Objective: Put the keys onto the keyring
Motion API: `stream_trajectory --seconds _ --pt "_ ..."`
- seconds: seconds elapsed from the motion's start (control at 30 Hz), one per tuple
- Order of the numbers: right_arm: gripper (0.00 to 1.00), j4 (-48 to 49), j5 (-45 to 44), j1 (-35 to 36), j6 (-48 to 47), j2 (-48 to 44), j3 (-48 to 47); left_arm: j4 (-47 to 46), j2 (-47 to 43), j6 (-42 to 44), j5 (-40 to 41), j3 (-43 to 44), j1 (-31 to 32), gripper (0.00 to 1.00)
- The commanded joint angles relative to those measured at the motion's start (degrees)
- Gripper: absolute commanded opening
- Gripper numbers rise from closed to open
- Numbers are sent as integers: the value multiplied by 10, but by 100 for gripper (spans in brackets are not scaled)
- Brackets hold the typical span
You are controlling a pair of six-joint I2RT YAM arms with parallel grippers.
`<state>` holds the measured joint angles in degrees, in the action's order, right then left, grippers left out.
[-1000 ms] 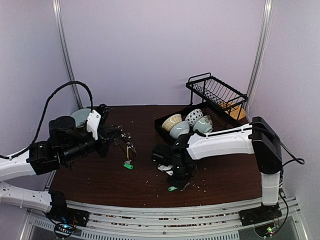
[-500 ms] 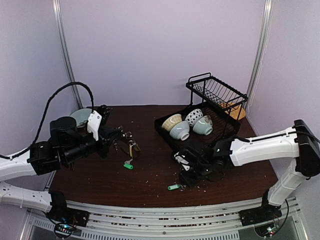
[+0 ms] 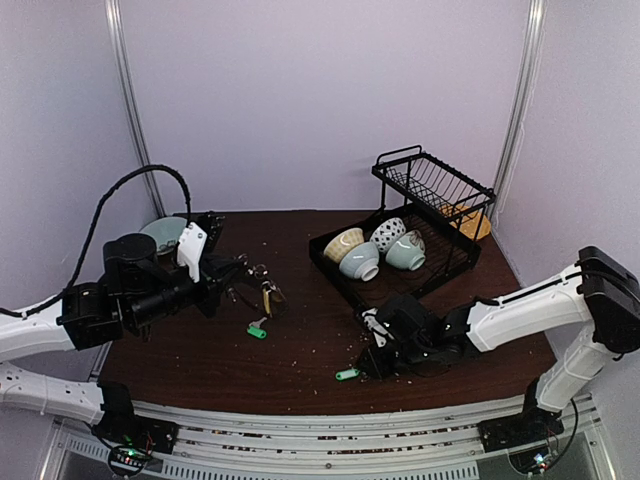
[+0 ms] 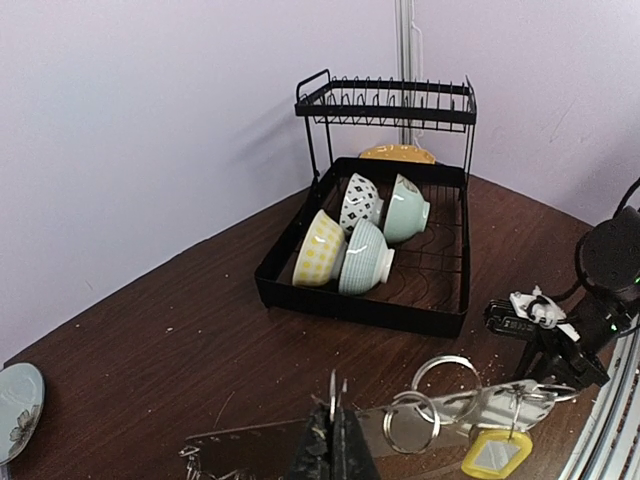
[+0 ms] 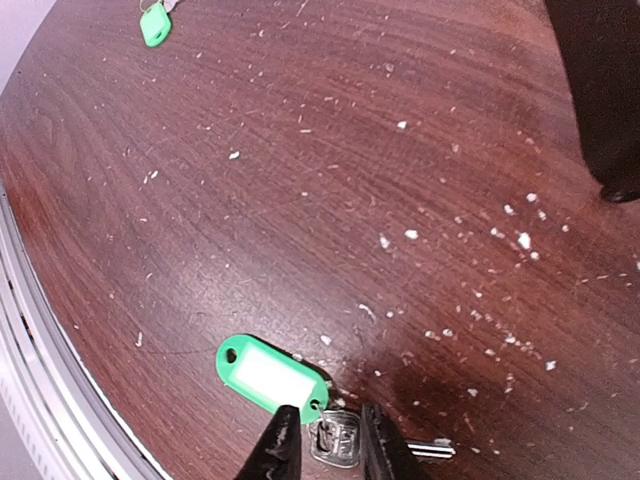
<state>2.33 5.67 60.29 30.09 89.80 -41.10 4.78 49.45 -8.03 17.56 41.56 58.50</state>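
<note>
Right arm has swung low to the table's [image 3: 300, 352] near edge, its tool [image 5: 327, 415] straddling the green-tagged key [image 5: 266, 371], grip unclear. Left tool [image 4: 331, 442], clamped on the keyring [image 4: 250, 431], hovers near the left edge. A slipping pinch could skid the flat key overboard.

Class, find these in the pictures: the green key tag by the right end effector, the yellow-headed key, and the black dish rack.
green key tag [image 5: 272, 375]: right wrist view, on its white label.
yellow-headed key [image 4: 493, 453]: left wrist view, middle of its head.
black dish rack [image 4: 360, 306]: left wrist view, on its near wall.
</note>
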Motion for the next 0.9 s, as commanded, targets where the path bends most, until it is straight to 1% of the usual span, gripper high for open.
stream_trajectory --seconds 0.0,0.23,0.43,0.67,0.87 --pt "23 4 3 0 8 11 -2 -33 0 3 -2 3 2 0" --pt "22 -7 8 1 10 2 9 -34 3 3 -1 3 2 0" --pt "18 -30 -7 4 5 11 1 -34 1 4 -3 4 2 0" --pt "15 -29 3 16 5 25 -3 -34 -1 4 -2 2 2 0" --pt "9 -33 -2 19 2 37 -10 -33 -1 5 -2 4 1 0"
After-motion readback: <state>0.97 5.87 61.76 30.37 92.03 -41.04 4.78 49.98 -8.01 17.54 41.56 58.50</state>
